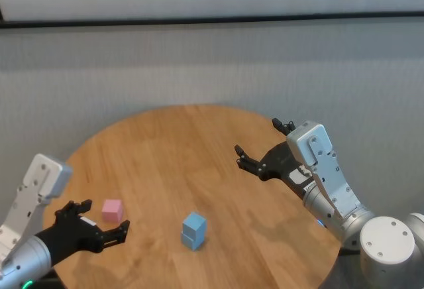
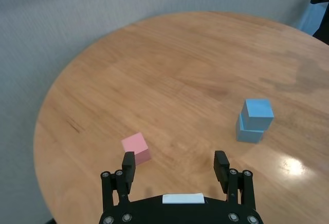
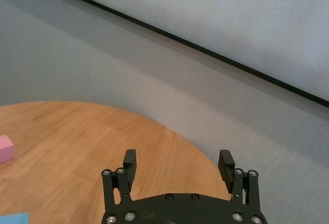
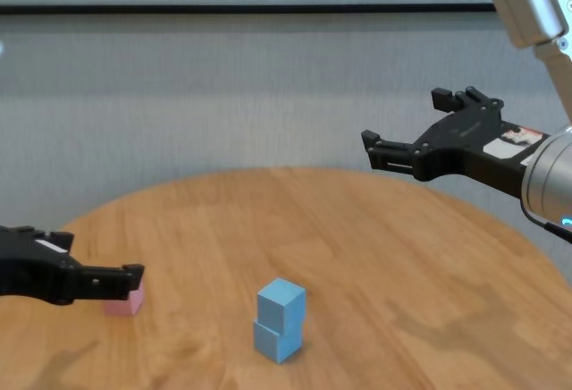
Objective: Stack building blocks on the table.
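Note:
Two light blue blocks (image 1: 194, 230) stand stacked near the front middle of the round wooden table (image 1: 199, 143); the upper one is a little askew. They also show in the left wrist view (image 2: 254, 120) and the chest view (image 4: 280, 317). The pink block (image 1: 112, 210) lies alone on the table to the left, also in the left wrist view (image 2: 136, 147) and the chest view (image 4: 125, 299). My left gripper (image 1: 103, 219) is open, raised over the table, still short of the pink block. My right gripper (image 1: 264, 142) is open and empty, raised over the table's right side.
A grey wall with a dark rail (image 1: 212, 20) rises behind the table. The table's round edge (image 2: 41, 131) lies close to my left gripper. My right arm's shadow (image 1: 278, 229) falls on the front right of the top.

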Action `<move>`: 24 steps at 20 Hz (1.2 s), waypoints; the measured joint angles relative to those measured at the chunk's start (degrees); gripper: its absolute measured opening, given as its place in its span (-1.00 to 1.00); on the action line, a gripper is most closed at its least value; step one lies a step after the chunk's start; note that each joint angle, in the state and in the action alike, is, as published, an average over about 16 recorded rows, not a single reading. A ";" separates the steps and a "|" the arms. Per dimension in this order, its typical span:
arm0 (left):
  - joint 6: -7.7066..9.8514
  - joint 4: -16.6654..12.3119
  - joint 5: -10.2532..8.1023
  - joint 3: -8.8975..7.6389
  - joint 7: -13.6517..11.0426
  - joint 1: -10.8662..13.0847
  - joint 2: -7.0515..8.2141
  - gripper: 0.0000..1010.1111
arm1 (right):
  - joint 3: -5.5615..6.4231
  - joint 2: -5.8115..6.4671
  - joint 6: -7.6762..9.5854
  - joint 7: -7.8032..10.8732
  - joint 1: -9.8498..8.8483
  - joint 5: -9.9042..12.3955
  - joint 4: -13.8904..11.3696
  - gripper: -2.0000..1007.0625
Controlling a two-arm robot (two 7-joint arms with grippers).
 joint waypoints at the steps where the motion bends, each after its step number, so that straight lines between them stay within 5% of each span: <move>1: 0.40 0.43 -0.13 0.32 0.05 -0.50 -0.24 0.99 | 0.00 0.00 0.00 0.00 0.00 0.00 0.00 1.00; 15: 6.43 6.87 0.45 3.35 2.98 -6.91 -4.01 0.99 | 0.00 0.00 -0.01 0.00 0.00 0.00 0.00 1.00; 24: 7.85 11.12 1.92 3.94 3.34 -10.13 -6.34 0.99 | 0.00 0.00 -0.01 0.00 0.00 0.00 0.00 0.99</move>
